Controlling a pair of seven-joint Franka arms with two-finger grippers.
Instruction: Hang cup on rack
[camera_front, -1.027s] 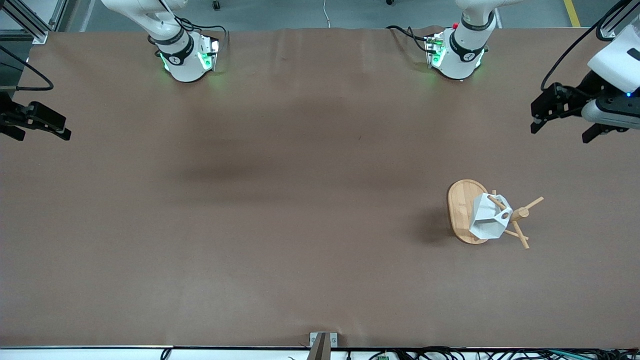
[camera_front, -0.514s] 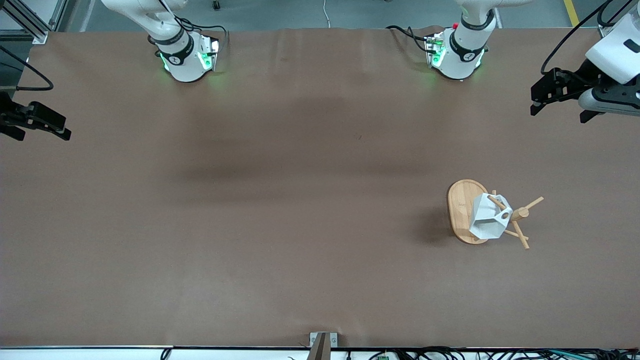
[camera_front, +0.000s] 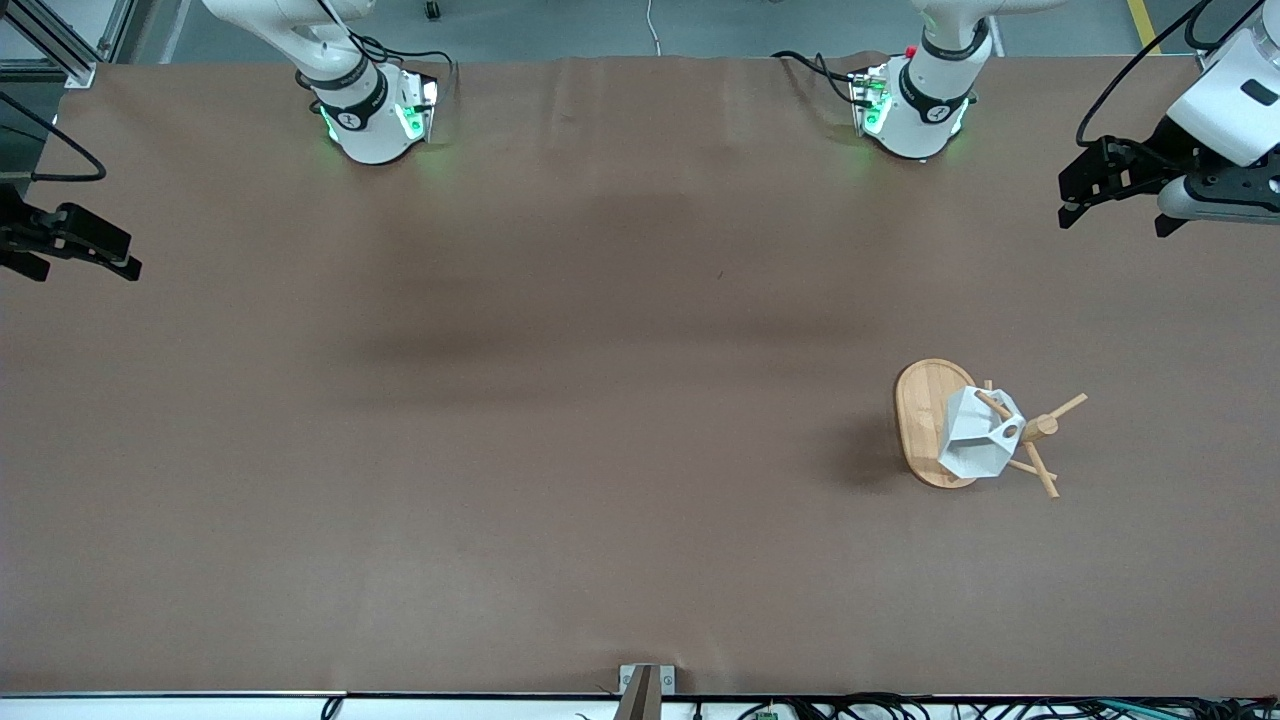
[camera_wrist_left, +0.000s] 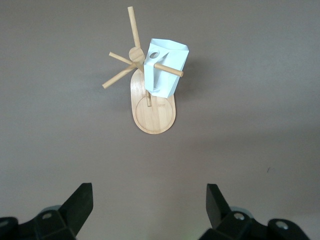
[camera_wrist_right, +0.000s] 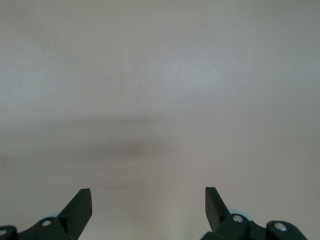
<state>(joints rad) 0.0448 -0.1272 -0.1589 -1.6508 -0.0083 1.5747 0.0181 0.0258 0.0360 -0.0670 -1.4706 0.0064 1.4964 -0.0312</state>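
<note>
White and rigid, likely ceramic, the cup (camera_front: 978, 438) hangs by its pierced handle on a rack (camera_front: 930, 420) peg; best gripped at its rim. Left gripper (camera_front: 1112, 205) and right gripper (camera_front: 70, 255) wait spread, empty, at the table's (camera_front: 560, 400) ends.

Count at this moment: one cup (camera_front: 978, 441); one rack (camera_front: 930, 420), lower right of the front frame, with one oval base, one post and several pegs; two grippers, left gripper (camera_front: 1112, 201) upper right, right gripper (camera_front: 60, 255) upper left; one table (camera_front: 560, 400).
</note>
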